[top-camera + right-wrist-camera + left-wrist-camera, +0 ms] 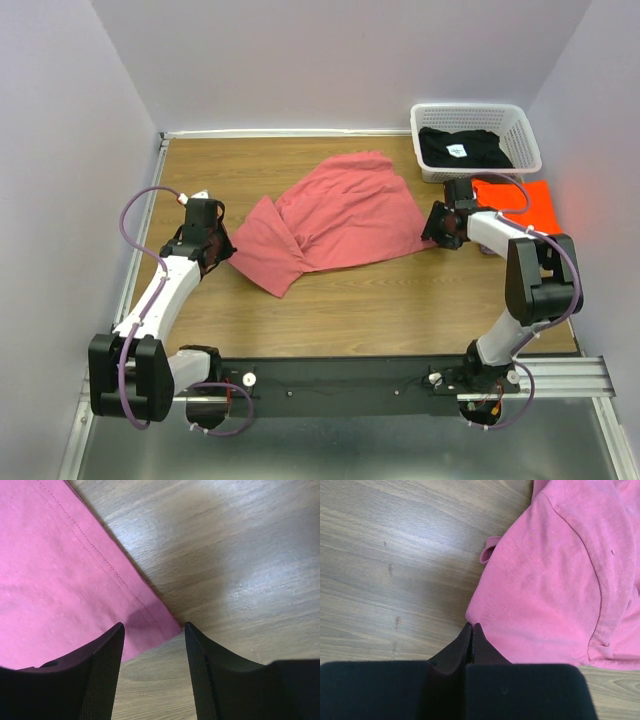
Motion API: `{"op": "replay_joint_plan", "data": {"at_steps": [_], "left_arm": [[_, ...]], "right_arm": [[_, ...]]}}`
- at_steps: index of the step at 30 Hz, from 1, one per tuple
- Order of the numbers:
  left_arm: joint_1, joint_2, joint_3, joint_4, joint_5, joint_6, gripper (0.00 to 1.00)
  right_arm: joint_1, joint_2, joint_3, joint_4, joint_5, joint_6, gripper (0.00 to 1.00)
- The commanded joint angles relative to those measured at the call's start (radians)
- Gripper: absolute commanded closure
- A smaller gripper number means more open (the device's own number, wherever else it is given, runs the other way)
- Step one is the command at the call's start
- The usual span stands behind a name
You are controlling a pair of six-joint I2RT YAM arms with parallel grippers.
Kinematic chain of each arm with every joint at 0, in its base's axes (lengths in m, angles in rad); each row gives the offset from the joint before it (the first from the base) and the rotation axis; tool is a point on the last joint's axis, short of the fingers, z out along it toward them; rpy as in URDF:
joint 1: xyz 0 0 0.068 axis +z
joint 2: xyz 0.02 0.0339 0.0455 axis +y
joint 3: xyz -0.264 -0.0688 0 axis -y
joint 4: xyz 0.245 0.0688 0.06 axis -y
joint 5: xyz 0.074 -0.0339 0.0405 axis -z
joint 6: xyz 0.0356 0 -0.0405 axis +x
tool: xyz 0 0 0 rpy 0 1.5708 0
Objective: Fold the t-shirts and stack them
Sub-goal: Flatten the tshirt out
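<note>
The dusty pink-red t-shirt [340, 215] lies spread and rumpled across the middle of the wooden table. My left gripper [222, 250] is at its left corner, the jaws pressed together on the cloth's edge [471, 625], and pink fabric [560, 580] fills the right of that view. My right gripper [435, 228] stands open at the shirt's right corner. The stitched hem corner [160, 625] lies flat on the wood between its fingers [105, 660]. A bright orange t-shirt [520, 200] lies flat at the right. A black t-shirt [460, 148] with a white label sits in the basket.
The white lattice basket [470, 108] stands at the back right corner, just behind the orange shirt. White walls close in the table on three sides. Bare wood shows in front of the pink shirt and at the back left.
</note>
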Motion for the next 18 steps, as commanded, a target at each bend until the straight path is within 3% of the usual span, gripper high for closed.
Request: {"op": "replay_joint_plan", "data": {"at_steps": [1, 12, 18], "left_arm": [[-0.007, -0.023, 0.019, -0.015, -0.004, -0.005, 1.0], [-0.005, -0.02, 0.028, -0.001, -0.004, -0.001, 1.0], [-0.005, -0.011, 0.034, 0.017, -0.005, 0.001, 1.0]], "right_arm": [[0.002, 0.072, -0.031, -0.044, -0.057, -0.007, 0.42], [0.003, 0.129, -0.035, -0.09, -0.057, -0.034, 0.47], [0.003, 0.148, -0.037, -0.1, -0.09, -0.044, 0.62]]}}
